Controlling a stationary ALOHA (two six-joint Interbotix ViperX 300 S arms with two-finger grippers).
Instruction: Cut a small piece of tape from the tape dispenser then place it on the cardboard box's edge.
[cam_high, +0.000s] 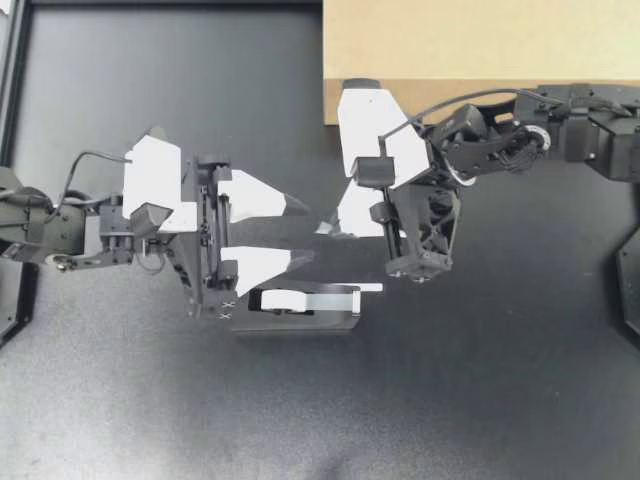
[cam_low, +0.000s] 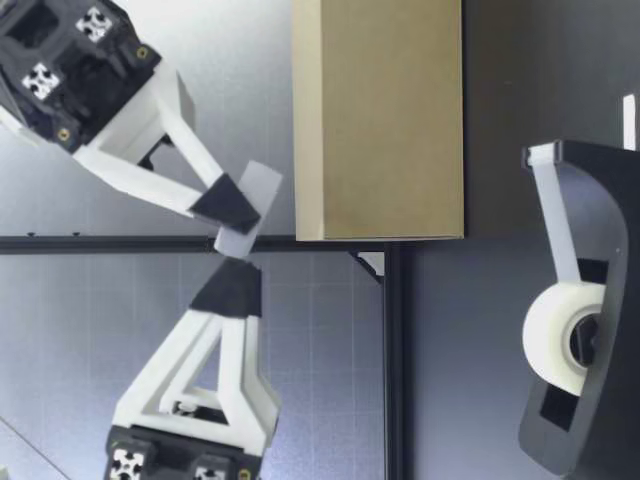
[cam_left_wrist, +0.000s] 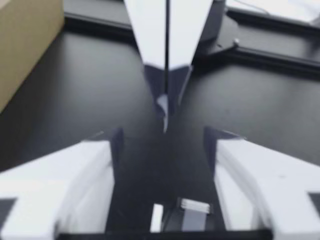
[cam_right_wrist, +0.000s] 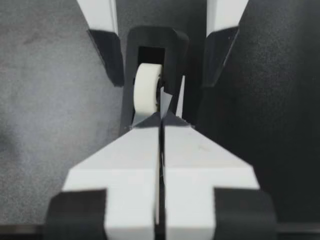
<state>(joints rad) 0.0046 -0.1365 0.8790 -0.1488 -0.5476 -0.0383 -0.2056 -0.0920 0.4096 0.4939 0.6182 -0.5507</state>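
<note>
My left gripper (cam_high: 303, 232) hangs open high above the table, behind the black tape dispenser (cam_high: 295, 312), which holds a white tape roll (cam_right_wrist: 147, 94). My right gripper (cam_high: 328, 228) points at it from the other side, shut on a small piece of tape (cam_low: 258, 190) that sticks out past its tips. In the left wrist view the right gripper (cam_left_wrist: 164, 107) sits between and ahead of my open fingers (cam_left_wrist: 95, 165). The right wrist view shows the tape piece (cam_right_wrist: 165, 102) at the shut tips, with the left arm's fingers (cam_right_wrist: 107, 50) spread on either side of the roll. The cardboard box (cam_high: 480, 50) stands at the table's far side.
A black frame rail (cam_low: 392, 360) runs along the table's edge behind the grippers. The dispenser (cam_low: 585, 300) stands nearest the low camera, with a strip running from its roll up to the cutter. Dark tabletop (cam_high: 450, 400) lies in front of the dispenser.
</note>
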